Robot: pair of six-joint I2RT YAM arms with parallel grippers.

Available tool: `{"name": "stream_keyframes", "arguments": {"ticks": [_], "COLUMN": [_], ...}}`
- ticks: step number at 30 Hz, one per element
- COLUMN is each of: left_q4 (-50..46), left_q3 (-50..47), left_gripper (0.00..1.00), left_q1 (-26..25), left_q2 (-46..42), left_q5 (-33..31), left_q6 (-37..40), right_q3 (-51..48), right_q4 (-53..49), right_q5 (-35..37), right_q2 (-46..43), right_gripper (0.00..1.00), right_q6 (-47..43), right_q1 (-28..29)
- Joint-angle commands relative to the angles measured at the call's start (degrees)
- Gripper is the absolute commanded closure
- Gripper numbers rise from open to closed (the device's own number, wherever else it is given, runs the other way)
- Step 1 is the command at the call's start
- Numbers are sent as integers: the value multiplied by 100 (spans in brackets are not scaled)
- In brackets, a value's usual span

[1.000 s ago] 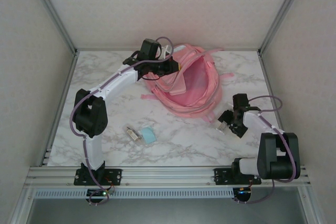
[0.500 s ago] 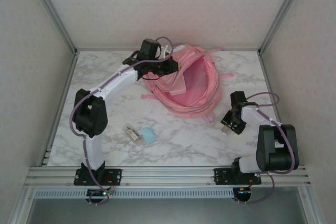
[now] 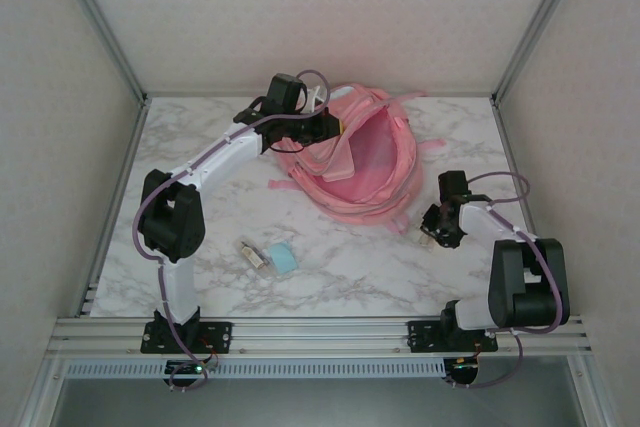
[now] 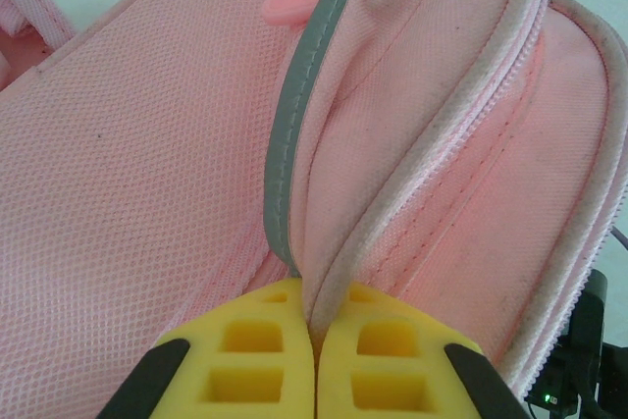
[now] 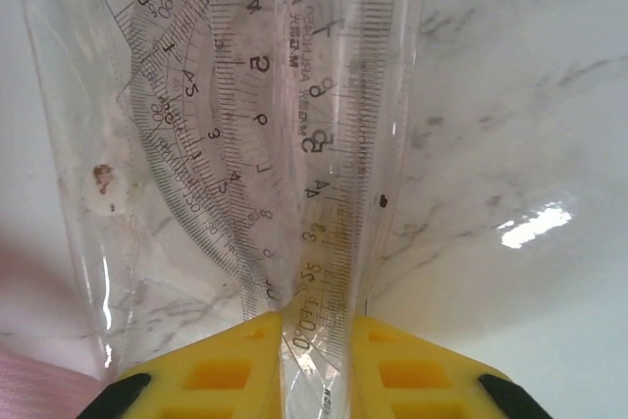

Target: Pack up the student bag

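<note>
There is one big pink cloth backpack (image 3: 365,162). There is one small light blue block (image 3: 283,258). There is one little pale thing (image 3: 252,252). There is one clear plastic pack of rulers (image 5: 245,125). There are two white and black robot arms (image 3: 215,159).

clear sleeve of rulers (image 5: 245,144), blue block (image 3: 283,257), small tube (image 3: 252,253), marble table (image 3: 340,282)

— How did your arms stand?
— Your left arm stretched far forward, the left gripper (image 4: 314,340) with its pads pinched on a fold of the student bag (image 4: 147,144).
— And the right?
— Elbow bent, the right gripper (image 5: 314,340) closed on a clear ruler sleeve (image 5: 294,144) between its fingertips.
</note>
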Motion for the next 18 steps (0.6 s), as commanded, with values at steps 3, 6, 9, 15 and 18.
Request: {"name": "stream_keyframes", "arguments": {"ticks": [3, 6, 9, 15, 18], "left_q4": [143, 150, 164, 160, 164], "left_q3": [104, 83, 73, 43, 48], "left_gripper": [100, 100, 100, 100, 100], "left_q1": [175, 168, 167, 173, 176], "left_q2": [-215, -233, -256, -287, -278], "left_q5": [-2, 8, 7, -18, -36], "left_q6": [-95, -113, -113, -96, -89], "right_q3": [57, 62, 64, 93, 194], "right_q4": [109, 89, 72, -15, -238], "right_q5": [-198, -203, -216, -234, -163], "right_q2": [-175, -224, -252, -437, -636], "right_gripper": [100, 100, 100, 100, 100], "right_q6": [-119, -121, -140, -158, -246], "right_q1": [72, 74, 72, 69, 66]}}
